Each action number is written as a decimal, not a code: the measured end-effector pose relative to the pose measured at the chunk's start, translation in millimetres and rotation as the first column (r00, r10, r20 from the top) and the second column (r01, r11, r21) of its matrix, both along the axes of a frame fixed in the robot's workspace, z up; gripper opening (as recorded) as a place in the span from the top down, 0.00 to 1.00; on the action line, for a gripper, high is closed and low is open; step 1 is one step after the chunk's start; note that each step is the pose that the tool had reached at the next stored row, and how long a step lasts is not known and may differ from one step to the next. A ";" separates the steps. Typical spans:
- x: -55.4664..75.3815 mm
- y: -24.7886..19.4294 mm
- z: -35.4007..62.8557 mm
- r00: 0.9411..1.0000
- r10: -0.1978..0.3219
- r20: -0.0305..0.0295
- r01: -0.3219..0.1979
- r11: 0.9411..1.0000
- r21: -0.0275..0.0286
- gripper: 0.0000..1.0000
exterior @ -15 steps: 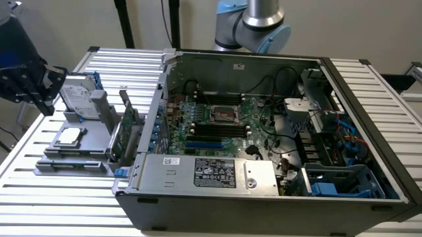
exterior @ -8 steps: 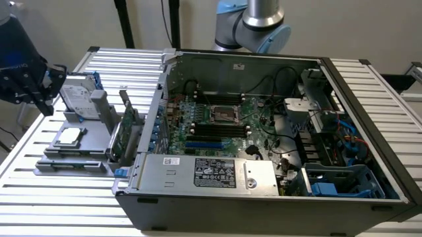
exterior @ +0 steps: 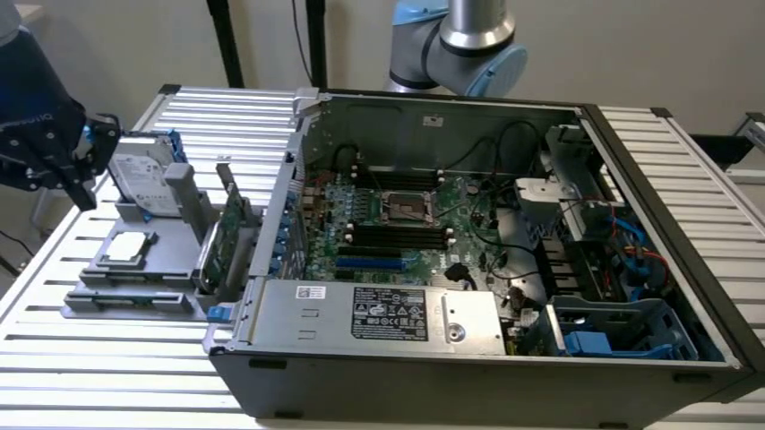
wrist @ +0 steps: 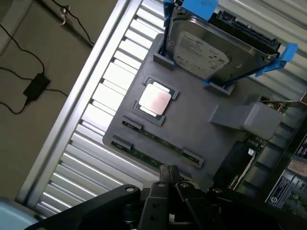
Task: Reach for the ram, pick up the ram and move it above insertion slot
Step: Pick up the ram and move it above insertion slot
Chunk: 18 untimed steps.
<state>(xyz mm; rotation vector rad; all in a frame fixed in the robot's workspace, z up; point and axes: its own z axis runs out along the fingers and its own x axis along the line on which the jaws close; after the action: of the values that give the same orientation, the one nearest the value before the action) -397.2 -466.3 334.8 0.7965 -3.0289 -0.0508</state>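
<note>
End effector, closed and empty, hovers near grey tray holding the ram, processor and hard drive.

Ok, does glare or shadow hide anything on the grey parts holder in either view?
Wrist view: the square silver processor lid glares pale and the ribbed metal table throws back bright bands, yet the thin green ram stick is free of glare. Exterior view: light is even over the table, while the open dark-grey computer case is dim inside toward the exterior view's right.
</note>
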 end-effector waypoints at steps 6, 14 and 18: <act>0.0 0.0 0.0 0.994 0.109 0.000 -0.109 0.994 0.000 0.89; 0.0 0.0 0.0 0.968 0.252 0.000 -0.252 0.968 0.000 0.89; 0.0 0.0 0.0 0.947 0.322 0.000 -0.322 0.947 0.000 0.89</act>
<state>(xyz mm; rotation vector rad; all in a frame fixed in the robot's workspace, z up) -397.2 -466.3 334.8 1.2776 -2.8538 -0.0477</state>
